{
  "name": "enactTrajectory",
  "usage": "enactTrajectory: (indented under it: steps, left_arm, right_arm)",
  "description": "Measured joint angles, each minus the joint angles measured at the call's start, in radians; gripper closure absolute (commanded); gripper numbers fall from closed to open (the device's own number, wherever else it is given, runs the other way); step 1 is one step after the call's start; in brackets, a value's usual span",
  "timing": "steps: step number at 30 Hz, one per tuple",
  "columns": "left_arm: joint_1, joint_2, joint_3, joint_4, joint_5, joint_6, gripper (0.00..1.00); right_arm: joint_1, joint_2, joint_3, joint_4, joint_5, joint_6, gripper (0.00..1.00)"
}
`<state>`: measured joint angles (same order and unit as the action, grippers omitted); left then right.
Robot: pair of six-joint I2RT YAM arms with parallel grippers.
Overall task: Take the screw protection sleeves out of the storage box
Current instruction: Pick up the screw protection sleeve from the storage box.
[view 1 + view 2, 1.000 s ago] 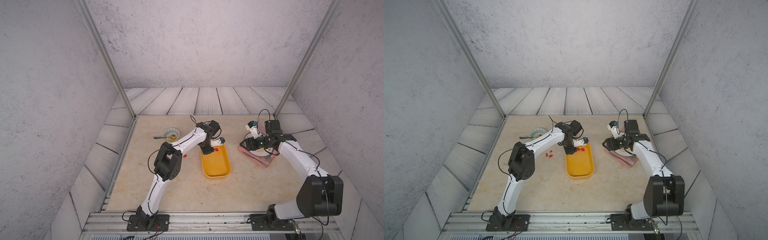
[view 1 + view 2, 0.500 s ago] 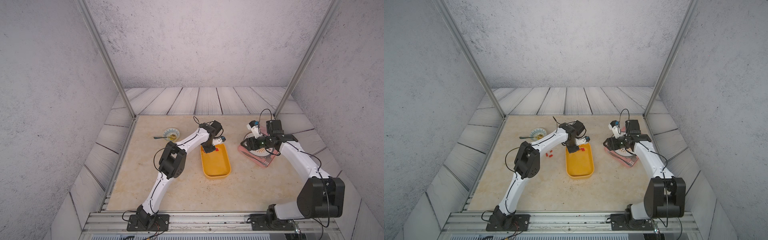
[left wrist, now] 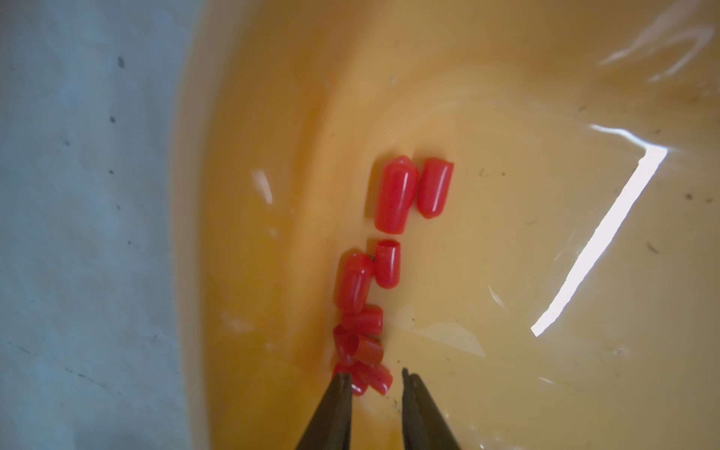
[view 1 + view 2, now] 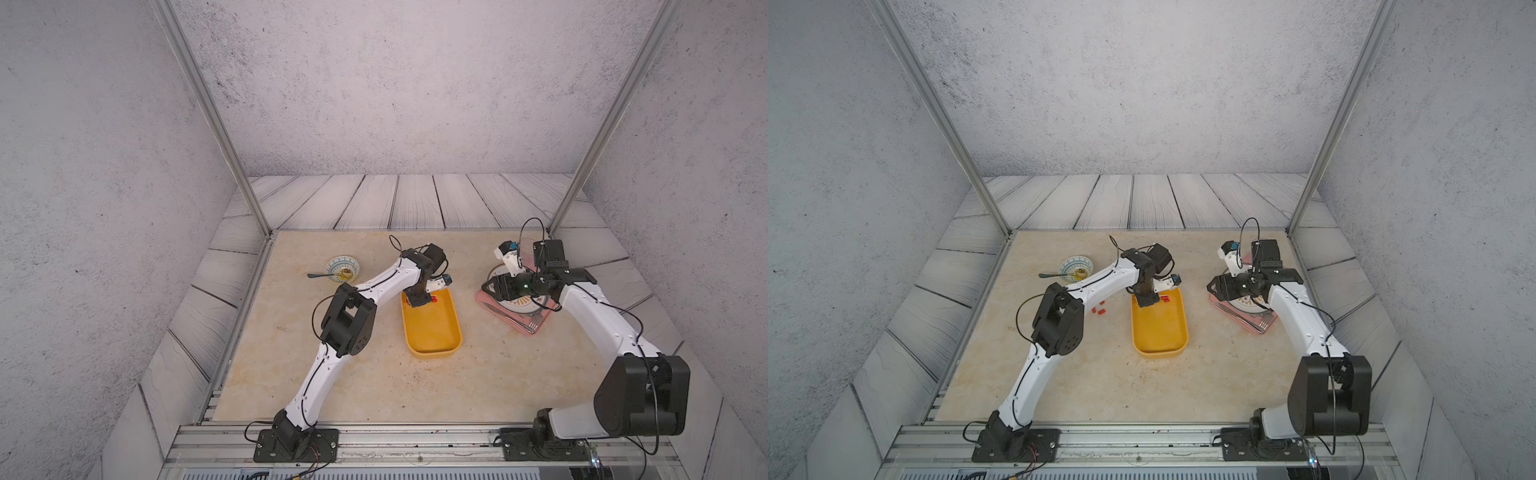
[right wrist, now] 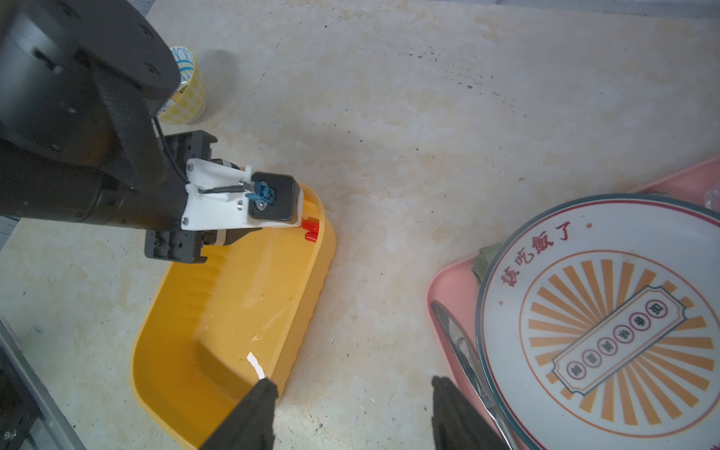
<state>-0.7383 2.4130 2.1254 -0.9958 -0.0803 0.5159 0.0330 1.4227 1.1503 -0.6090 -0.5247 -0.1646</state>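
Left arm point(image 4: 386, 282) leaned in; glossy red sleeves point(image 3: 393, 195) hug yellow-orange box point(image 3: 506, 272).

Screw protection sleeves point(image 3: 352, 282) cluster at the storage box's point(image 4: 432, 332) far end.

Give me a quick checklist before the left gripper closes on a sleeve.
1. Position: ok. The left gripper has its tips at one end of the row of sleeves in the box.
2. Jaws: ok, apart, with a sleeve between the tips.
3. One sleeve isolated: not ok, several are bunched there.
4. Wall clearance: cannot tell; the pile lies at the wall's foot.
5. Other arm: ok, the right gripper is open and empty beside the tray.
6. Drop spot: ok, loose sleeves lie on the table beside the box.
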Motion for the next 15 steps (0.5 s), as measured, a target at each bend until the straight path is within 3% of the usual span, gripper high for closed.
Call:
enactTrajectory:
  steps: [15]
  left_arm:
    - [-0.004, 0.025, 0.000, 0.016, -0.014, 0.018, 0.86]
  right_arm:
    - [-0.007, 0.000, 0.000, 0.000, -0.007, 0.000, 0.34]
